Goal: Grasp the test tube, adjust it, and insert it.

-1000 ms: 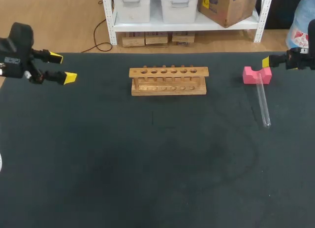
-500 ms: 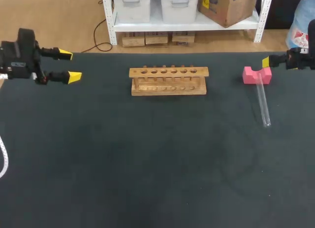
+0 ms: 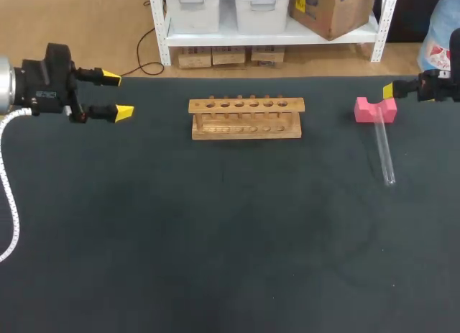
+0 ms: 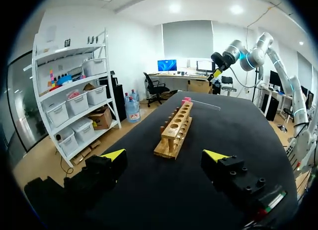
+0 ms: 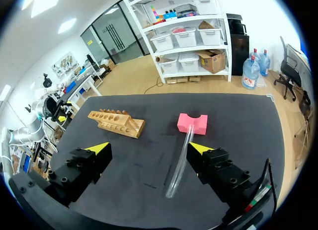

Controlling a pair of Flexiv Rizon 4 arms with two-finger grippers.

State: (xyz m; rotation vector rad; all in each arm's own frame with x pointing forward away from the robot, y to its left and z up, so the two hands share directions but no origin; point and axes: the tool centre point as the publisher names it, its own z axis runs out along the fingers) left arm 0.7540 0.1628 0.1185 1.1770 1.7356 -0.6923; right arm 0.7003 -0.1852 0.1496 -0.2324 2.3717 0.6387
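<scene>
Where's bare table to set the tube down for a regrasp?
The table's near half, this side of the wooden rack and test tube, is bare. So are gaps between left gripper and rack, and rack and pink block. Crowded only far right: tube, block, right gripper.

No legible writing.
Nothing readable on the wooden rack, the test tube, the pink block or the dark table. Pale patch on the body of the left gripper, too small to make out.
</scene>
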